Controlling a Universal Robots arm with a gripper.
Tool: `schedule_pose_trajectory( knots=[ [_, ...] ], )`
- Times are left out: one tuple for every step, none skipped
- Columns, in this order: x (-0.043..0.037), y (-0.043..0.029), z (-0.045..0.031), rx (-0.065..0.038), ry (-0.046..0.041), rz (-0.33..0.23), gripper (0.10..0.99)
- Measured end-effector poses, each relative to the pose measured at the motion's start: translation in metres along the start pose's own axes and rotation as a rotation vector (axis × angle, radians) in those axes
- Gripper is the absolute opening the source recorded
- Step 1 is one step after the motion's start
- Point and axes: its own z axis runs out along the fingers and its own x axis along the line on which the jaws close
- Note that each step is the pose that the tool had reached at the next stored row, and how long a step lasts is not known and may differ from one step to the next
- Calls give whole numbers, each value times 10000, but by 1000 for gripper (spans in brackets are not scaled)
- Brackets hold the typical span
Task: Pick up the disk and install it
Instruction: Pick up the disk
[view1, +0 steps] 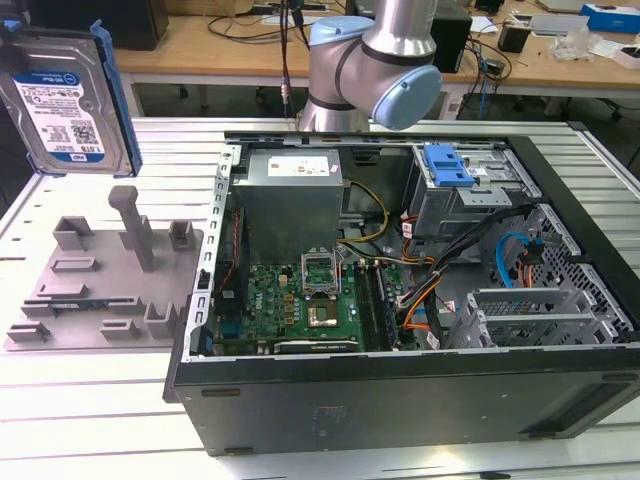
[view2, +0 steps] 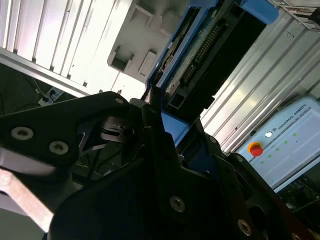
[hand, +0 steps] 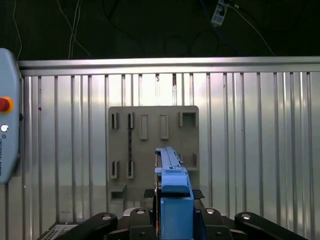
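One silver-black disk, white-and-blue label, blue carrier frame, clamped in the gripper, above grey fixture.

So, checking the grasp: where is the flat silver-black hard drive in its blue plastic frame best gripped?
Grip the hard drive at one end, pressing its broad faces, coming edge-on: it is thin and flat, as the gripper holds it.

A ribbed aluminium tabletop spreads across the foreground, and its slats glare bright in the first wrist view. Behind it stands a cluttered wooden workbench. Past the table's edge lies dark floor with loose cables and what may be a power strip.
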Motion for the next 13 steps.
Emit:
schedule_pose_trajectory(
  knots=[
    [24, -37, -2, -3, 1, 2, 369],
    [46, -74, -4, -3, 0, 1, 369],
    [63, -106, -6, -3, 0, 0, 369],
    [88, -161, -9, -4, 1, 1, 369],
    [107, -208, -11, -4, 0, 3, 369],
    [121, -244, -12, -4, 0, 1, 369],
    [143, -302, -14, -4, 0, -1, 369],
    [154, -332, -15, -4, 0, 1, 369],
    [166, -364, -16, -4, 0, 3, 369],
    [195, -441, -19, -4, 0, 0, 369],
    [207, -471, -21, -4, 1, -1, 369],
    [219, -506, -22, -5, 0, 2, 369],
    [239, -569, -26, -4, 0, 1, 369]
  ],
)
